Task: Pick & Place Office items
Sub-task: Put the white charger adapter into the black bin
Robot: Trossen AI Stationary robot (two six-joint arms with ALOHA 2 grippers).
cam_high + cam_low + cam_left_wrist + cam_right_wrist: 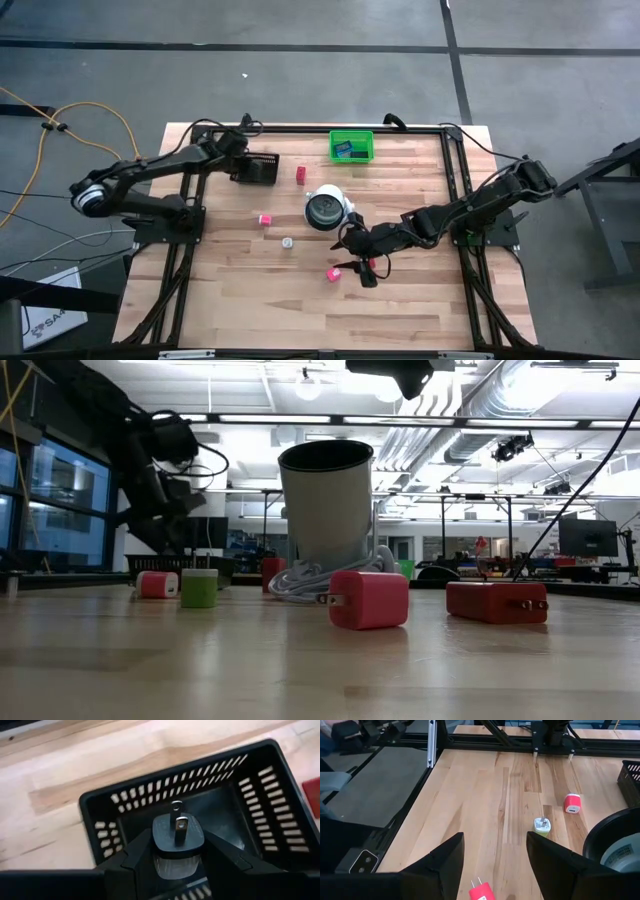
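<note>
From above, the left gripper (243, 150) hangs over the black basket (258, 168). Its wrist camera shows the fingers squeezing a black plug (177, 837). The right gripper (495, 870) is open, a pink plug (481, 892) just below it.

printed lettering on a white box beside the table, hard to read

open lab hall, ceiling ducts (500, 405), strip lights, monitors (587, 538), concrete floor (300, 60)
</note>
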